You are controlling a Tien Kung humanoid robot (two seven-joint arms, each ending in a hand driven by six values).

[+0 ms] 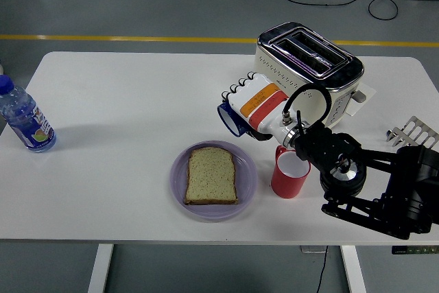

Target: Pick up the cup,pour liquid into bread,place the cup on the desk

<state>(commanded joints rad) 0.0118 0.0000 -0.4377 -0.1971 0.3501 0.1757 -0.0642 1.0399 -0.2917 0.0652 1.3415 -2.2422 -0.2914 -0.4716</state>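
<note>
— One hand only, the right hand [255, 103], and it is clenched around the blue cup [230, 120], tipped on its side with the mouth facing nine o'clock, held off the bench [123, 94].

— Where is the bread [212, 176]?

— On the purple plate [180, 184], toward seven o'clock from the cup, near but apart. I see no liquid falling.

— And around that?

— At three o'clock from the plate, just beside it, stands a red mug [289, 171], upright, partly under the black arm. At about one to two o'clock from the hand sits the toaster [306, 60]. A metal rack [412, 130] lies at the right edge; a water bottle [23, 117] stands upright far off at nine o'clock.
</note>
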